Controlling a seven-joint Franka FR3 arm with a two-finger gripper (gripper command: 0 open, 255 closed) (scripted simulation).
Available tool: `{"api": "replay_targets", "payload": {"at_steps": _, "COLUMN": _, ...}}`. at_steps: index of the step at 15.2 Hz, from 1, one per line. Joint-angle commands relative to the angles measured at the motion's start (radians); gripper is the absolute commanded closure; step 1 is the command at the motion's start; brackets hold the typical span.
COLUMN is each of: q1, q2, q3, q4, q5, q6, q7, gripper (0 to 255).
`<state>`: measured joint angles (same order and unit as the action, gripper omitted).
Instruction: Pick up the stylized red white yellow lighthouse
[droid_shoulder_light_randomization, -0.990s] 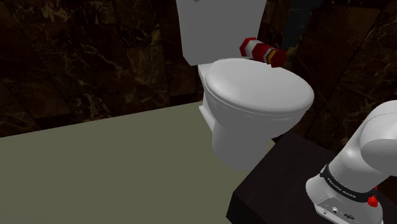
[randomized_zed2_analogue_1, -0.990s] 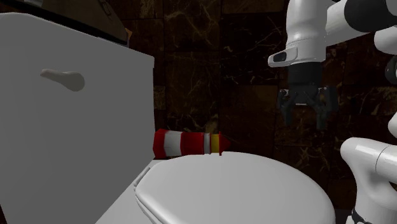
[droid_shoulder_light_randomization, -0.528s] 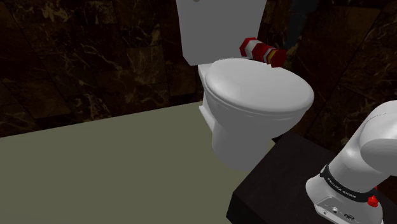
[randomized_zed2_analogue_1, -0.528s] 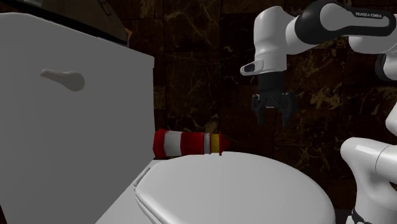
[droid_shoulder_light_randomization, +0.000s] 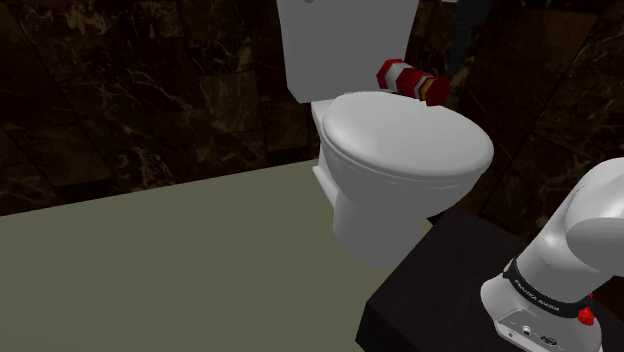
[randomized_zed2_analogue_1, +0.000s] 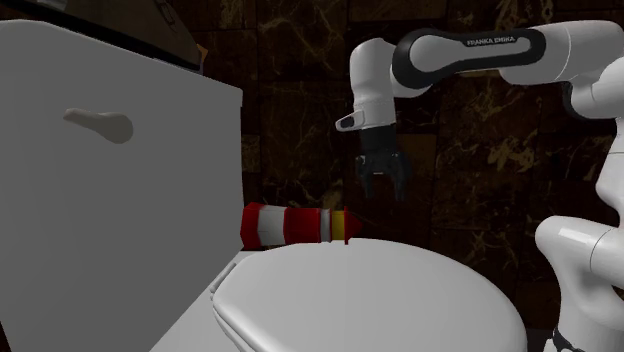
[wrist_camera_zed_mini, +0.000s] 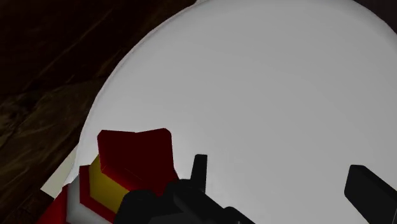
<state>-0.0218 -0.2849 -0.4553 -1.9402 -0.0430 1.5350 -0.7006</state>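
the scene is dim overall. the dark brown veined wall (droid_shoulder_light_randomization: 120, 90) takes little light, with only faint paler streaks across it. the white toilet's closed lid (droid_shoulder_light_randomization: 405, 135) is the brightest thing in the shoulder view, its shading soft and gradual, going from pale on top to grey down the bowl. the olive-grey floor (droid_shoulder_light_randomization: 150, 260) has one flat, even tone. in the second exterior view the white cistern (randomized_zed2_analogue_1: 100, 200) reads as a dull mid grey, and the black gripper (randomized_zed2_analogue_1: 386, 189) nearly merges with the dark wall behind it. in the wrist view the lid is an almost even pale grey.
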Motion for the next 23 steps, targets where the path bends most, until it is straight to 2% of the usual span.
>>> {"api": "replay_targets", "payload": {"at_steps": 1, "q1": -0.004, "q2": 0.082, "q3": -0.043, "q4": 0.064, "q5": 0.013, "q6": -0.004, "q7": -0.080, "gripper": 0}}
{"api": "replay_targets", "payload": {"at_steps": 7, "q1": -0.054, "q2": 0.366, "q3": -0.137, "q4": 0.301, "q5": 0.103, "q6": -0.043, "q7": -0.311, "gripper": 0}}
{"api": "replay_targets", "payload": {"at_steps": 15, "q1": -0.055, "q2": 0.367, "q3": -0.132, "q4": 0.199, "q5": 0.104, "q6": 0.059, "q7": -0.315, "gripper": 0}}
{"api": "replay_targets", "payload": {"at_steps": 17, "q1": -0.055, "q2": 0.367, "q3": -0.132, "q4": 0.199, "q5": 0.104, "q6": 0.059, "q7": -0.315, "gripper": 0}}
{"api": "replay_targets", "payload": {"at_steps": 18, "q1": -0.055, "q2": 0.367, "q3": -0.132, "q4": 0.198, "q5": 0.104, "q6": 0.059, "q7": -0.315, "gripper": 255}}
{"api": "replay_targets", "payload": {"at_steps": 23, "q1": -0.054, "q2": 0.366, "q3": -0.132, "q4": 0.197, "q5": 0.103, "q6": 0.060, "q7": -0.314, "gripper": 255}}
